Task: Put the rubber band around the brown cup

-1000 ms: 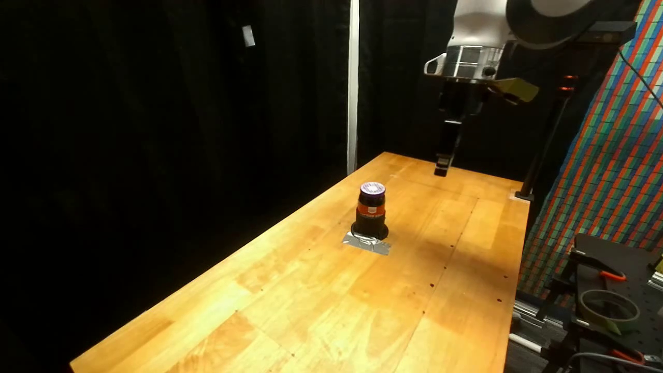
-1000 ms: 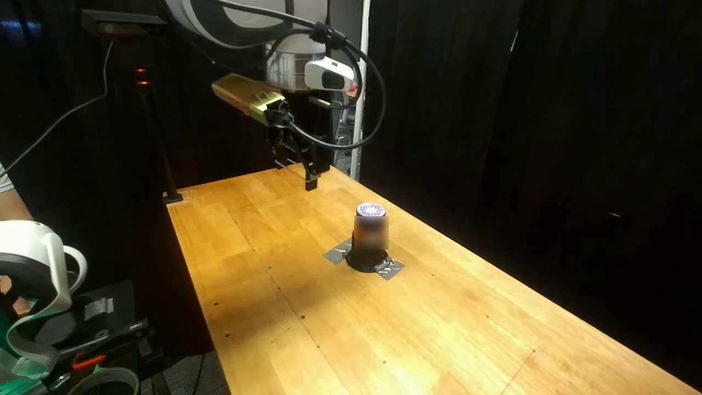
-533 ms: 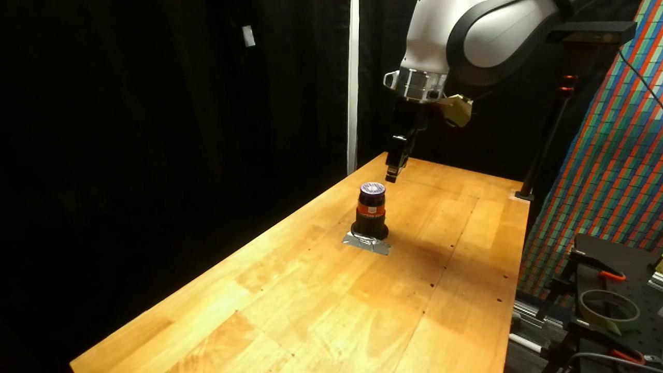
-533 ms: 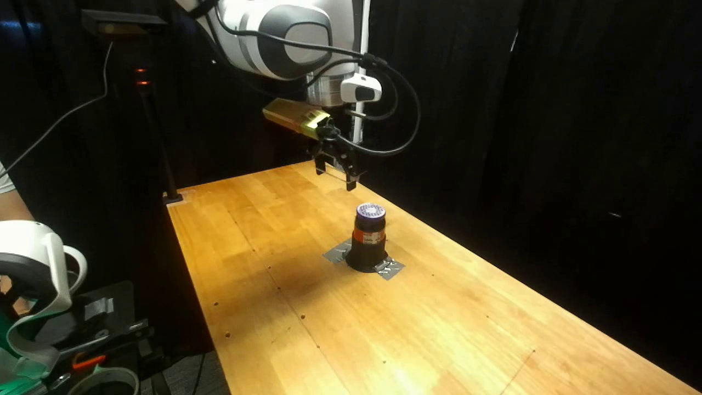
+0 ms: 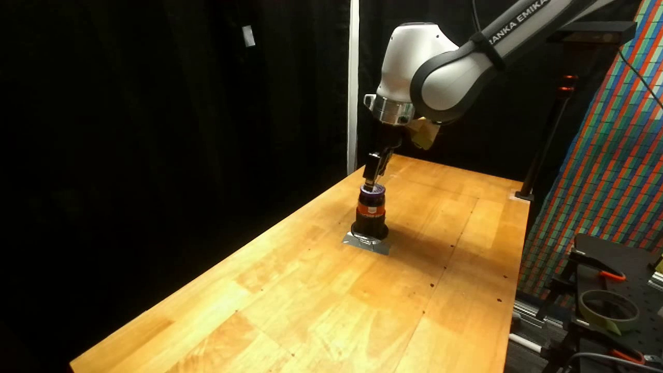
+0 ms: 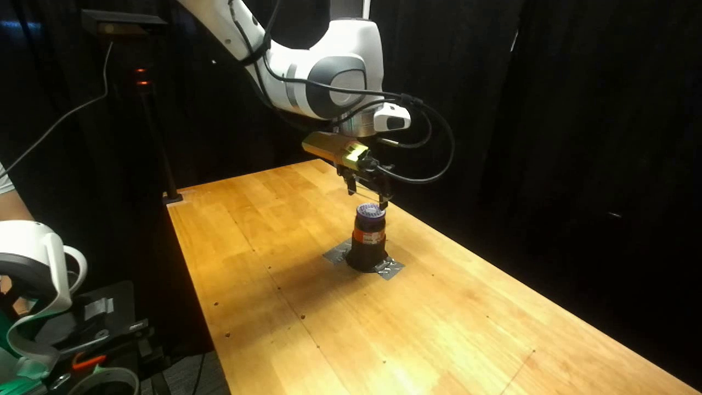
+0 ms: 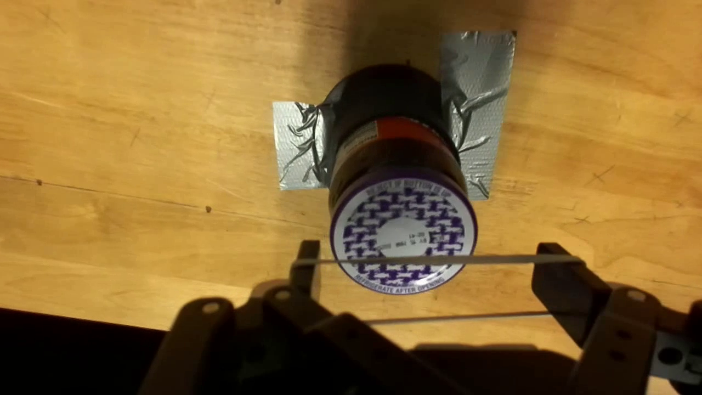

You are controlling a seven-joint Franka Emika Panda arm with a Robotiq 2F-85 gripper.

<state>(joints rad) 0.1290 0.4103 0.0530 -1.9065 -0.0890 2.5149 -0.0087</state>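
Note:
The brown cup (image 5: 371, 207) is a dark jar with an orange label and a purple-and-white patterned lid, upright in a black base (image 6: 364, 260). It also shows in an exterior view (image 6: 369, 236) and from above in the wrist view (image 7: 403, 236). My gripper (image 7: 433, 253) is open just above and beside the lid, with its fingers apart wider than the lid. The rubber band (image 7: 499, 259) is stretched around both fingers; its near strand crosses over the lid in the wrist view. In an exterior view, the gripper (image 6: 367, 198) stands behind the lid's top. No contact is clear.
Grey tape strips (image 7: 480, 109) hold the base to the wooden table (image 5: 331, 311). A dark post (image 5: 546, 134) stands at the table's back corner. A side cart with a tape roll (image 5: 609, 311) is beyond the table edge.
The arm has moved from the back of the table toward the jar and come down, carrying the stretched band. The gripper stays open. The jar has not moved.

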